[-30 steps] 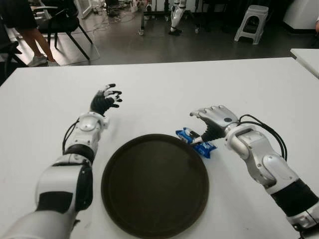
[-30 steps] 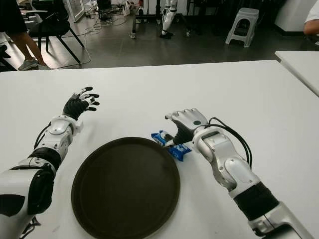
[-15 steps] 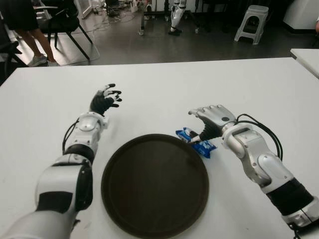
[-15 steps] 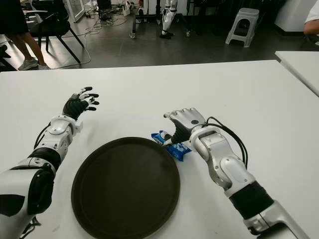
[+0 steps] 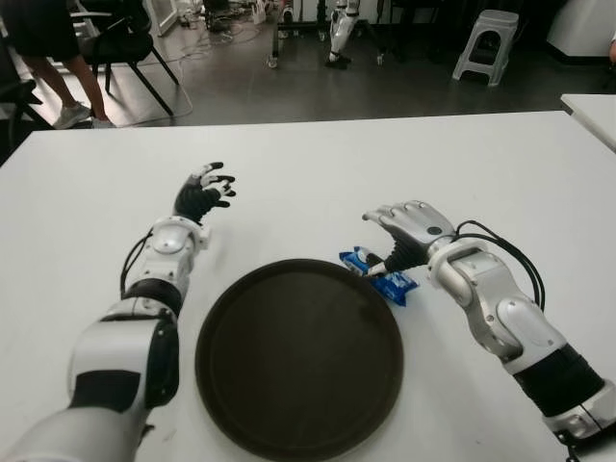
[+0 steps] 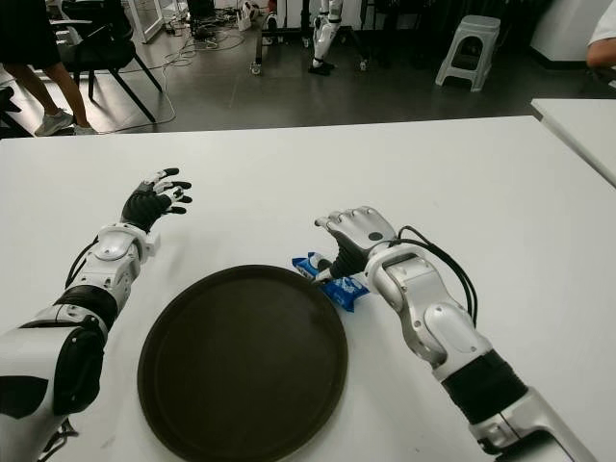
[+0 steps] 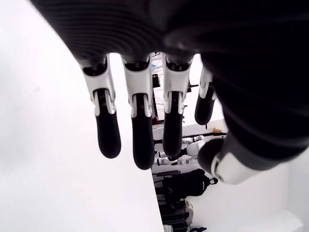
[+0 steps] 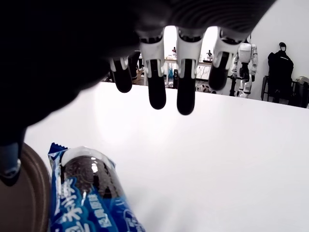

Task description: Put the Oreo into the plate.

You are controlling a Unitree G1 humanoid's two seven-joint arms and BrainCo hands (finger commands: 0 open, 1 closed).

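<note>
Since the Oreo (image 5: 377, 275) lies just outside the plate (image 5: 298, 361) rim, right hand (image 5: 409, 231) hovers over it, fingers spread, nothing gripped; left hand (image 5: 200, 195) idle, fingers apart.

Robotics lab; white tables (image 5: 404, 154); idle humanoid robot (image 8: 245, 63); floor cables (image 5: 217, 37)

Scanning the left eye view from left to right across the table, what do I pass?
left hand with fingers spread over the white table → dark round plate → blue Oreo pack beside the plate's rim → right hand open above the pack.
</note>
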